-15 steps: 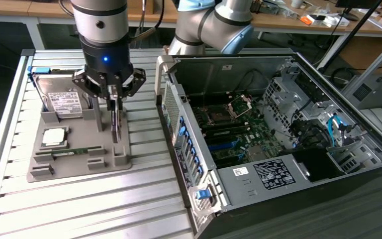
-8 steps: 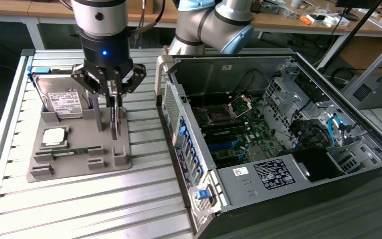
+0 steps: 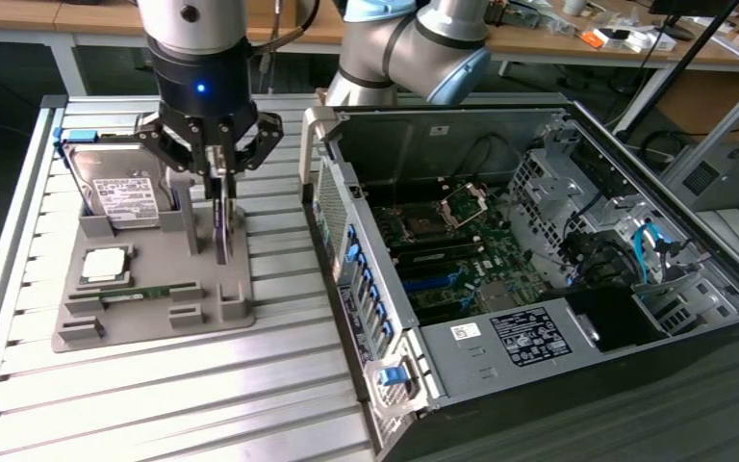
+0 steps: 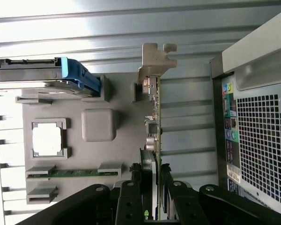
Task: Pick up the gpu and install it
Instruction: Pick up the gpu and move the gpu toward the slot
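Since the gripper [image 3: 222,178] is clamped on only the thin top edge of the gpu [image 4: 155,108], the card, standing upright over the right-hand part of the grey holder tray [image 3: 151,308], could twist or snag on the tray's posts. The gpu is a slim, dark-green board with a bent silver bracket. The tray is matte moulded plastic and sits on a ribbed metal counter [image 3: 151,404].

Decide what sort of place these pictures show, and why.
Probably a robotics lab's computer-assembly bench: a robot arm over a slatted metal table, an opened desktop PC case, and a grey parts tray holding a hard drive and processor.
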### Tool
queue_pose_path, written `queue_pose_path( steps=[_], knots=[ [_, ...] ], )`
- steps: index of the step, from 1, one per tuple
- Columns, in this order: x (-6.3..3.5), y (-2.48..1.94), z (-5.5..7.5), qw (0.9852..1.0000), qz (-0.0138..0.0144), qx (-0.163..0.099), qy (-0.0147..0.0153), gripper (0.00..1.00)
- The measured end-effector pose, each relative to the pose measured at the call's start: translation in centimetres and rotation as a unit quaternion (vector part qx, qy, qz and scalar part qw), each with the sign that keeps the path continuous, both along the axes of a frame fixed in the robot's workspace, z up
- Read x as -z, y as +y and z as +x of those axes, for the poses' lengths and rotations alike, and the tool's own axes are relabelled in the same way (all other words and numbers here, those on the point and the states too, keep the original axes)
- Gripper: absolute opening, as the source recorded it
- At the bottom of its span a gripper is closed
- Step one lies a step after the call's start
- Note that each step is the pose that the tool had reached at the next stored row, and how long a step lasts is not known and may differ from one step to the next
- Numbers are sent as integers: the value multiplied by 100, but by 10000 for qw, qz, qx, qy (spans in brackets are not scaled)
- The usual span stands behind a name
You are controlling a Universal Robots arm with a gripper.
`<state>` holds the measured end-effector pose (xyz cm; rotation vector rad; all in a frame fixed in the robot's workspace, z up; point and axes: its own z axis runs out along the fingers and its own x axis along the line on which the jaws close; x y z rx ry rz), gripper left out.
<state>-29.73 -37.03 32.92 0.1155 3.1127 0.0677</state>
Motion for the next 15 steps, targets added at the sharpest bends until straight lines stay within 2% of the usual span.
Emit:
queue_pose_path(
  steps=[15],
  knots=[
    [-250,0,0,10000,0,0,0,27]
  ],
)
